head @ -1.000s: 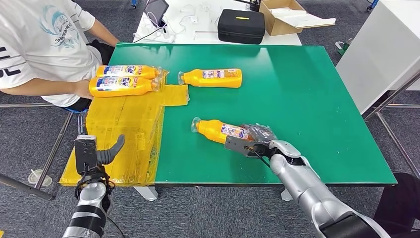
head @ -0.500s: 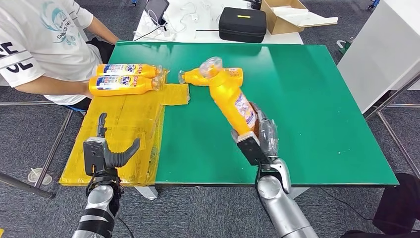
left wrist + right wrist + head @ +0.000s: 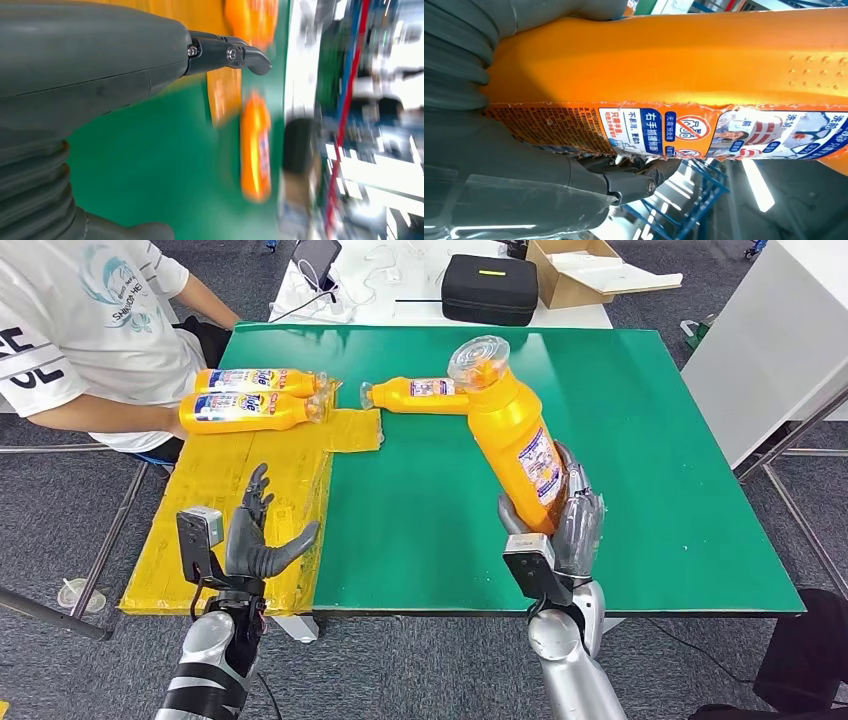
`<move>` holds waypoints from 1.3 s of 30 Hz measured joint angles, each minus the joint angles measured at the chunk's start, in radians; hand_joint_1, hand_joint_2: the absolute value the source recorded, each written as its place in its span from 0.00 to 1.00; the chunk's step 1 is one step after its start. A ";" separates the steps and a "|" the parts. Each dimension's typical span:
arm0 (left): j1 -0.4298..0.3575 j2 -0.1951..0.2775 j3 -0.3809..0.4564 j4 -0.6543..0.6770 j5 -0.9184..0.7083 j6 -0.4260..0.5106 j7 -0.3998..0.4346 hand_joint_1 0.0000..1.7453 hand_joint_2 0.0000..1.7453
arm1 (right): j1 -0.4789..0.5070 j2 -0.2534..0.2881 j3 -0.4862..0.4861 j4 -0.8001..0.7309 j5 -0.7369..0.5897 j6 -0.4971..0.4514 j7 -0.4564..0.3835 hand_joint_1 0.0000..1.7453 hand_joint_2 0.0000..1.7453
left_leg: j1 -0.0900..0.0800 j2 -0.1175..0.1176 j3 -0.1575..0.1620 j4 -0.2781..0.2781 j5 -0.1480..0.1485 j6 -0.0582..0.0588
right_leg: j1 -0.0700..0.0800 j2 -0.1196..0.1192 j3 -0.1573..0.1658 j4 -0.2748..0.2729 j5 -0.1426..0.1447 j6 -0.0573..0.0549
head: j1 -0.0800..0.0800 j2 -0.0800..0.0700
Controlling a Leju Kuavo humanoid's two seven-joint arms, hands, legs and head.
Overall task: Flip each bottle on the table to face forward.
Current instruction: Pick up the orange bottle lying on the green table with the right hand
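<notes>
Head view gives us the right robot hand [image 3: 566, 530] gripping an orange bottle [image 3: 515, 435] by its base, lifted off the green tabletop [image 3: 640, 450] and tilted, cap up. Our left robot hand [image 3: 255, 535] hovers by the yellow mat [image 3: 250, 500], fingers spread, holding nothing. Another bottle [image 3: 415, 394] lies on the tabletop; two bottles [image 3: 245, 412] lie near a person [image 3: 70, 330]. Left wrist view is blurred, so we cannot read labels there.

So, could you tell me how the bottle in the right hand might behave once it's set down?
The bottle looks rigid, keeping its shape in the right hand. Tall and narrow, it could tip if stood upright. Laid down, its flattish sides probably resist rolling.
</notes>
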State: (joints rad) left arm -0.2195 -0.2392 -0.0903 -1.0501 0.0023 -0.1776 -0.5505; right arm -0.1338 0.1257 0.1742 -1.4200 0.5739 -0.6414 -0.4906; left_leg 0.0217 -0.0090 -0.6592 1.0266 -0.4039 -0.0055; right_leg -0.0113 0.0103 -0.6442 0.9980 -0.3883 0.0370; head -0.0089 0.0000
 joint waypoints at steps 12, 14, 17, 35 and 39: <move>0.027 0.033 -0.165 -0.055 0.323 -0.377 0.094 0.00 1.00 | 0.008 0.070 0.068 0.232 0.064 0.004 -0.146 1.00 1.00 | 0.001 0.000 -0.001 0.000 0.000 0.000 | 0.000 0.000 0.000 0.000 0.000 0.000 | 0.000 0.000; 0.021 0.039 -0.195 -0.042 0.364 -0.406 0.101 0.00 1.00 | -0.003 0.091 0.101 0.293 0.062 0.000 -0.154 1.00 1.00 | 0.001 0.000 -0.001 0.000 0.000 0.000 | 0.001 0.000 -0.001 0.000 0.000 0.000 | 0.000 0.000; 0.011 0.047 -0.229 -0.020 0.396 -0.428 0.106 0.00 1.00 | -0.023 0.114 0.145 0.369 0.058 -0.003 -0.158 1.00 1.00 | 0.001 0.000 -0.001 0.000 0.000 0.000 | 0.000 0.000 -0.001 0.000 0.000 0.000 | 0.000 0.000; -0.026 0.076 -0.287 0.032 0.354 -0.358 0.101 0.00 1.00 | -0.082 0.181 0.262 0.546 0.063 0.011 -0.143 1.00 1.00 | 0.001 0.000 -0.001 0.000 0.000 0.000 | 0.000 0.000 -0.001 0.000 0.000 0.000 | 0.000 0.000; -0.026 0.076 -0.287 0.035 0.353 -0.332 0.098 0.00 1.00 | -0.093 0.189 0.281 0.579 0.058 0.029 -0.130 1.00 1.00 | 0.000 0.001 -0.001 0.000 0.000 0.000 | 0.000 0.000 -0.002 0.000 0.000 0.000 | 0.000 0.000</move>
State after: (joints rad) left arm -0.2460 -0.1633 -0.3768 -1.0153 0.3554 -0.5095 -0.4523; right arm -0.2270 0.3144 0.4555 -0.8410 0.6318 -0.6128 -0.6210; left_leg 0.0222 -0.0083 -0.6603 1.0263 -0.4038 -0.0058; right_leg -0.0111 0.0106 -0.6458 0.9981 -0.3886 0.0366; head -0.0088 0.0000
